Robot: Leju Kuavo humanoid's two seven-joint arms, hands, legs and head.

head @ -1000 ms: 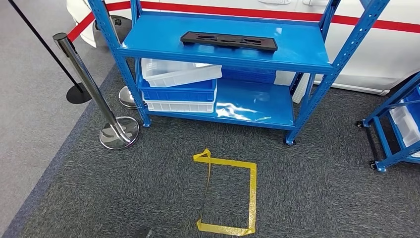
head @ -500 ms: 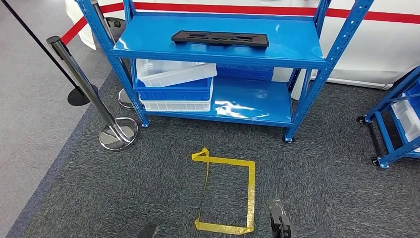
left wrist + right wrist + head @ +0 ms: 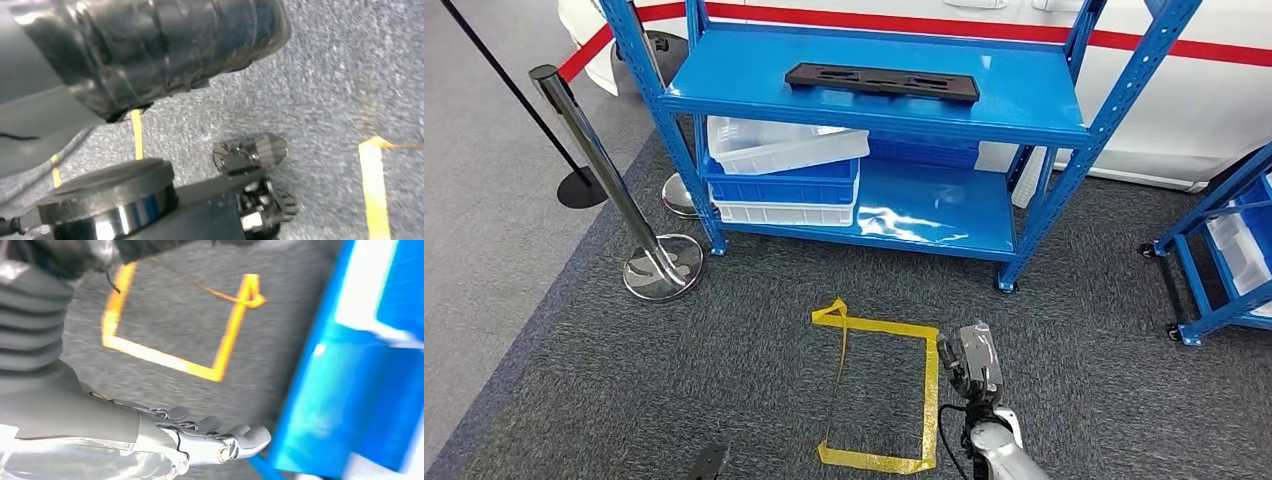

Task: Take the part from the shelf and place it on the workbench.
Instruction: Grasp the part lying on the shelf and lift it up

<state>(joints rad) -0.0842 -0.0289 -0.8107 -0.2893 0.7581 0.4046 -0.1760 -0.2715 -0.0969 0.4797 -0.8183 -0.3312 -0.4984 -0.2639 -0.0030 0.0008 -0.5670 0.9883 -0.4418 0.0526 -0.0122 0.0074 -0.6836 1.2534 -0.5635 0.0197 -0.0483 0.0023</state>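
The part (image 3: 882,82), a long flat black piece with cut-outs, lies on the top level of the blue shelf (image 3: 1024,100), a little right of its middle. My right hand (image 3: 969,365) is low over the carpet in front of the shelf, well short of the part. In the right wrist view its fingers (image 3: 210,437) are stretched out and hold nothing, with the shelf's blue frame (image 3: 360,390) just beyond them. A dark tip of my left hand (image 3: 709,462) shows at the bottom edge. The left wrist view shows its ribbed cover (image 3: 150,45) over the carpet, fingertips visible.
A yellow tape square (image 3: 932,385) marks the carpet before the shelf. White and blue bins (image 3: 784,180) are stacked on the lower level at the left. A chrome post (image 3: 594,150) with a round base (image 3: 662,268) stands left of the shelf. Another blue cart (image 3: 1224,260) stands at the right.
My right arm has risen from the bottom edge into view, toward the shelf. The camera swayed slightly. The part has not moved.
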